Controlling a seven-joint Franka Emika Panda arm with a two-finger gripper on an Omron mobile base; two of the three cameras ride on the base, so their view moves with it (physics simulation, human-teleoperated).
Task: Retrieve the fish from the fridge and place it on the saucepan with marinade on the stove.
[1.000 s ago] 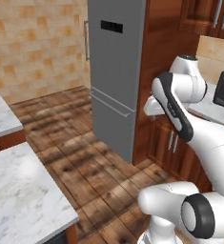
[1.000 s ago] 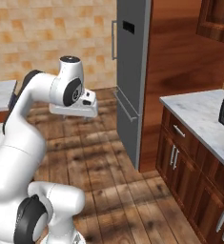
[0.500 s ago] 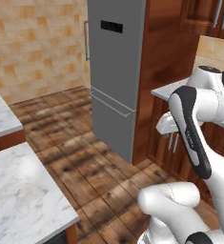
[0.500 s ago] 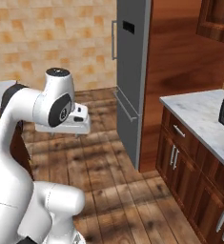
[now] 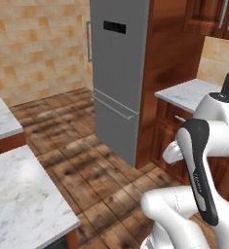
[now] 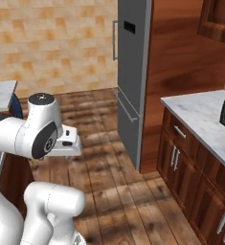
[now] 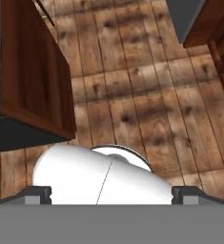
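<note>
Standing shut, one fridge [image 5: 117, 73].

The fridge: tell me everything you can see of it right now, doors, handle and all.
The fridge is a tall grey metal unit standing upright on the wood floor, shut. A vertical bar handle runs along its upper door's far edge, a dark display panel sits high on the front, and a bottom drawer has a horizontal bar. A brown wood side panel flanks it.

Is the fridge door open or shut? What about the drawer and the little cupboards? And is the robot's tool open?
fridge: door shut, bar handle untouched.
bottom drawer: shut.
counter cupboards: doors and drawers shut.
tool: tips far apart at the hand view's bottom corners, open, holding nothing, pointing at the wood floor.
</note>
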